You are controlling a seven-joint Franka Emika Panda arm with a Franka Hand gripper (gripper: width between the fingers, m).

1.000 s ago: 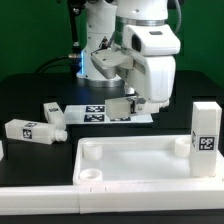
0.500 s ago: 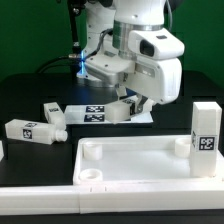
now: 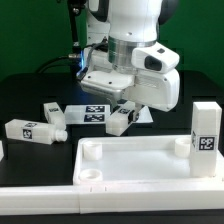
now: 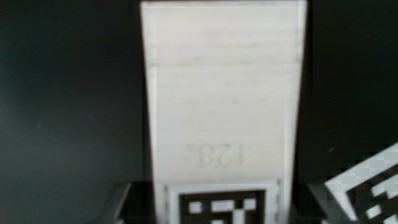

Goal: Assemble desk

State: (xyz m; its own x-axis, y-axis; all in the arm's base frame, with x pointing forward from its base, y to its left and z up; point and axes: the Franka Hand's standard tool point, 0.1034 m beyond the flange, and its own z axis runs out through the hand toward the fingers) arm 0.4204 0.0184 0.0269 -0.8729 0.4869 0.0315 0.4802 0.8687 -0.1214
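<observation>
Lighting: bright, even, from overhead; soft shadows on the black surface (image 3: 30, 95). White panel (image 3: 140, 165) nearly washed out, detail lost. Blue glow (image 3: 80, 66) behind the arm (image 3: 135, 30). Both views coarse and soft — wrist view grainy, leg (image 4: 217, 90) slightly blurred.

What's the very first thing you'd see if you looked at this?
The big white robot arm in the middle, bent down with its gripper right at a small tilted leg. Next, the wide white desk panel in front, with an upright leg by its corner on the exterior view's right.
</observation>
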